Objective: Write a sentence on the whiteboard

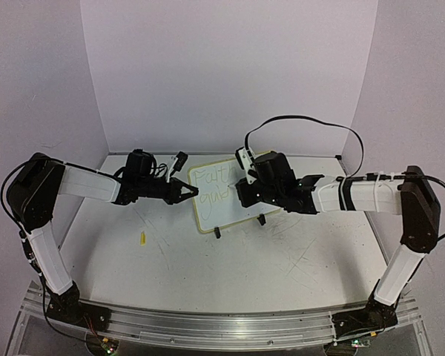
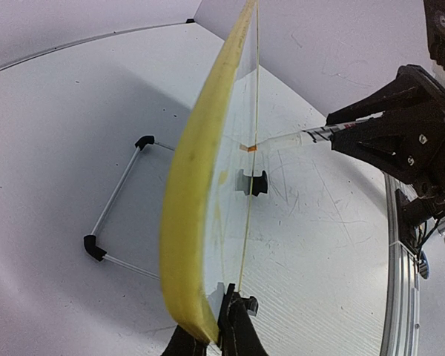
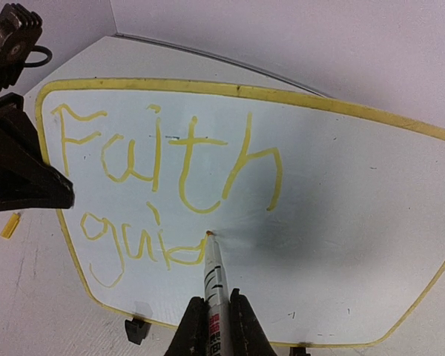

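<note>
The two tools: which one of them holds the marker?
The right tool, shut on the marker whose tip meets the whiteboard; the left tool grips the board's yellow rim instead.

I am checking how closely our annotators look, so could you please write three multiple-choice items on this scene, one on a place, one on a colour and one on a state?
1. Where is the tip of the marker?
A. in the air, clear of the whiteboard
B. on the whiteboard, below the word "Faith"
C. on the board's top rim

2. What colour is the writing?
A. black
B. red
C. yellow

3. How is the left pincer?
A. shut on the whiteboard's edge
B. open, clear of the board
C. shut on the marker

Key:
1 B: the right wrist view shows the tip touching the surface at the second line.
2 C: the letters match the yellow rim.
3 A: the left wrist view shows the board's edge between its fingers.
</note>
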Tool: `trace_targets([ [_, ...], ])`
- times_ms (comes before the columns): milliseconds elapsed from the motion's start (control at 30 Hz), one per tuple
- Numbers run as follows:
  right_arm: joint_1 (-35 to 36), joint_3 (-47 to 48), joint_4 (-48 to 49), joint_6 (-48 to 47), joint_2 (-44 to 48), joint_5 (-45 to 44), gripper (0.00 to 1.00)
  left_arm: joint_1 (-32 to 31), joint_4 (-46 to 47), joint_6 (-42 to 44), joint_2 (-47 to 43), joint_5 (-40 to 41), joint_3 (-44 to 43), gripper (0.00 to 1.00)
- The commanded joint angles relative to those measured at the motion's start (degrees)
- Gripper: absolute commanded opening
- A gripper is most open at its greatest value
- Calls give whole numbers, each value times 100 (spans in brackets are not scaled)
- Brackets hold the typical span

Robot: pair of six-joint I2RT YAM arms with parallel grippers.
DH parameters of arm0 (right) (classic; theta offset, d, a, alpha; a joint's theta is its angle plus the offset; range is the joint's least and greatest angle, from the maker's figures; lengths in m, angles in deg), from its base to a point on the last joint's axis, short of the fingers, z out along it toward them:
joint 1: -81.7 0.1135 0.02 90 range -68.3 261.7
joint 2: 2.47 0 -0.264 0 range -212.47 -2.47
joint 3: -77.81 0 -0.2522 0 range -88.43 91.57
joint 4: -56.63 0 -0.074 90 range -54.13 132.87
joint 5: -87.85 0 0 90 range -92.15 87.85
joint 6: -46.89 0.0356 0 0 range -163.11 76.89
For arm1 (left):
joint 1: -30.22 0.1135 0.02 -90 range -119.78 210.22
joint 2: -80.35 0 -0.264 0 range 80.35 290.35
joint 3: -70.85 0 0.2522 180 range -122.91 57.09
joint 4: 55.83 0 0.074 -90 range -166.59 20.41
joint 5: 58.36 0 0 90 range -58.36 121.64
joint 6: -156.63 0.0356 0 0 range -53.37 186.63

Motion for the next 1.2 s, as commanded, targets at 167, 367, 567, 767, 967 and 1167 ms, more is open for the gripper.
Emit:
trace_targets([
  [167,-163,294,344,-46,146,-415,0,79,-501,589,83,911,-87,0],
  [367,-160,189,332,41,78,-256,0,78,-501,589,74,934,-83,0],
  [567,-112,-83,241,158,120,-121,0,76,-500,589,75,951,-69,0],
  [767,-89,-377,212,267,146,-10,0,81,-510,589,92,946,-82,0],
  [967,-74,-492,212,316,140,118,0,82,-514,589,92,953,-86,0],
  [1167,-65,-589,195,346,148,110,0,79,-527,589,84,965,-83,0],
])
